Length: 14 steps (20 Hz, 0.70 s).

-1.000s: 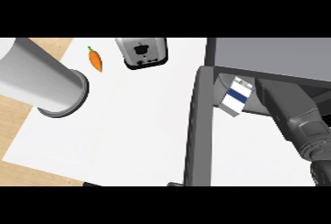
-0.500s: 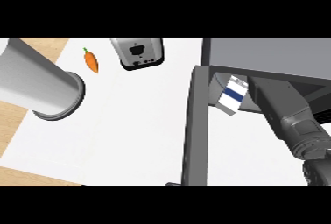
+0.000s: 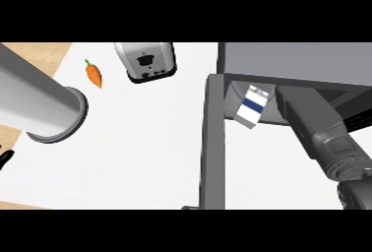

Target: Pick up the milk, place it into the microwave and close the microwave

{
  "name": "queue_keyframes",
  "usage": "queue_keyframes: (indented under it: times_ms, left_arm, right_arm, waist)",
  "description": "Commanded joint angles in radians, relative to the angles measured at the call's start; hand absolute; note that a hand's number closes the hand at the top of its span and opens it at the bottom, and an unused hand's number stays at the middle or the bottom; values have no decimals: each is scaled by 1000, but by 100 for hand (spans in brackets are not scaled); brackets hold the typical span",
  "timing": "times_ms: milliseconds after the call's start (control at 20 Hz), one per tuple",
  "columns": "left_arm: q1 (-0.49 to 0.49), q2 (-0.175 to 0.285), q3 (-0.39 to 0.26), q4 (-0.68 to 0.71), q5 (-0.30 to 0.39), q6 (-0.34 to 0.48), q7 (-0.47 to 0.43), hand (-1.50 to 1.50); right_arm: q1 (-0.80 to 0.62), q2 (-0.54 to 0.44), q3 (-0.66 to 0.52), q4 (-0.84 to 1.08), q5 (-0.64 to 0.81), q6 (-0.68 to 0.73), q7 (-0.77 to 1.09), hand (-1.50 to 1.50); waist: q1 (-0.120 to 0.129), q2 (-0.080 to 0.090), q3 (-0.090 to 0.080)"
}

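Milk [image 3: 253, 106], a white carton with a blue band, sits in the mouth of the open microwave [image 3: 291, 61] at far right, leaning in the view, just right of the open door [image 3: 213, 147], which shows edge-on as a dark bar running toward the near side. The right forearm [image 3: 320, 135] reaches from the near right corner into the cavity beside the carton. The right hand at its far end is lost in the shadow there, so whether it is clamped on the carton or already off it cannot be told. Against the view of 1 second ago, the carton has kept its place in the opening, while the toaster [image 3: 149, 61] and the carrot [image 3: 94, 74] show lower and further left as the head view itself slides. That suggests the placing step is at or near its end, with letting go, pulling the arm back and closing the door not yet done. Room is tight: the arm fills the right part of the opening, and the door edge stands just beside the carton, so a straight pull toward the near right looks safest. The white counter [image 3: 145, 152] left of the door lies open for its swing. A large grey cylinder stands on the left side, well apart from the microwave. Of the left hand [image 3: 4, 160] only a black sliver shows at the left edge, and its state cannot be told.
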Motion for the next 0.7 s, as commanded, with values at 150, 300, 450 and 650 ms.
queue_keyframes:
  times_ms: [150,300,450,650]
  left_arm:
    - [40,-57,-104,-9,-10,-82,6,-150]
    - [75,-99,-153,-18,-43,-135,1,-150]
    - [65,-82,-196,65,-70,-202,8,-150]
    - [42,-94,-184,98,-169,-248,-30,-150]
  right_arm:
    - [12,-31,-27,-37,-33,228,-24,-150]
    - [70,4,-45,-42,-57,343,-65,-150]
    - [125,-2,-68,-57,-86,458,-109,-150]
    - [192,58,-83,-89,-117,547,-146,-150]
  waist:
    - [-58,-43,-19]
    - [-71,-49,-19]
    - [-96,-54,-20]
    - [-117,-66,-22]
